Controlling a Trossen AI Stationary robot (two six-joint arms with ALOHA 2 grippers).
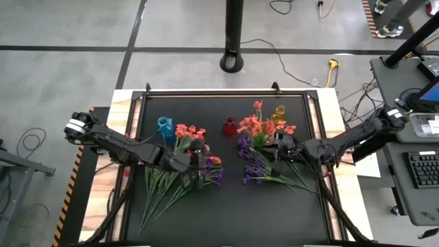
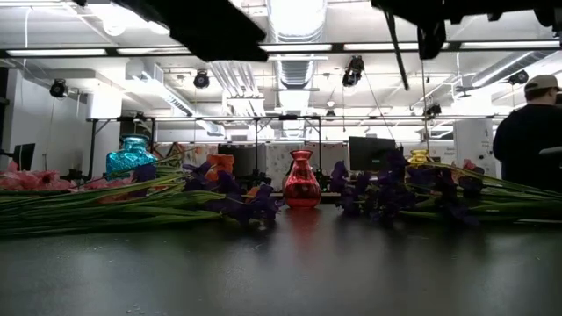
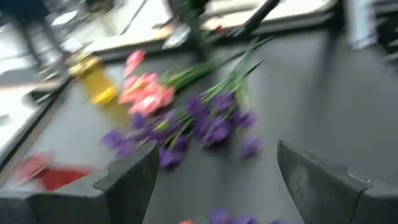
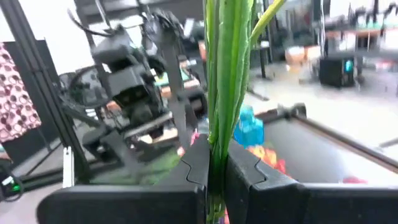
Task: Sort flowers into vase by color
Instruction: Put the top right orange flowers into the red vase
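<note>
Flower sprigs lie on the black table in two heaps: a left heap point(image 1: 185, 147) and a right heap point(image 1: 257, 161) of coral and purple blossoms. Behind them stand a blue vase point(image 1: 164, 125), a red vase point(image 1: 230, 127) and a yellow vase point(image 1: 278, 113). My left gripper point(image 1: 197, 168) hangs over the left heap, open and empty point(image 3: 211, 180). My right gripper point(image 1: 278, 149) hovers over the right heap, shut on a bundle of green stems point(image 4: 227, 74). Which colour the held blossoms are does not show. My right gripper pinches several thin green stems point(image 4: 216, 158) between its two fingers point(image 4: 245, 171). The fingers lie across the stems. The stems run on straight past the fingertips, with a leaf bending off at their far end. The blossom end is hidden behind the gripper.
A raised frame point(image 1: 226, 92) runs round the black table. Both arms hang high over the table in the low view, the left arm point(image 2: 211, 31) and the right arm point(image 2: 457, 13). A person point(image 2: 527, 132) stands beyond the table's right side. Bare black table lies toward the near edge point(image 1: 233, 213).
</note>
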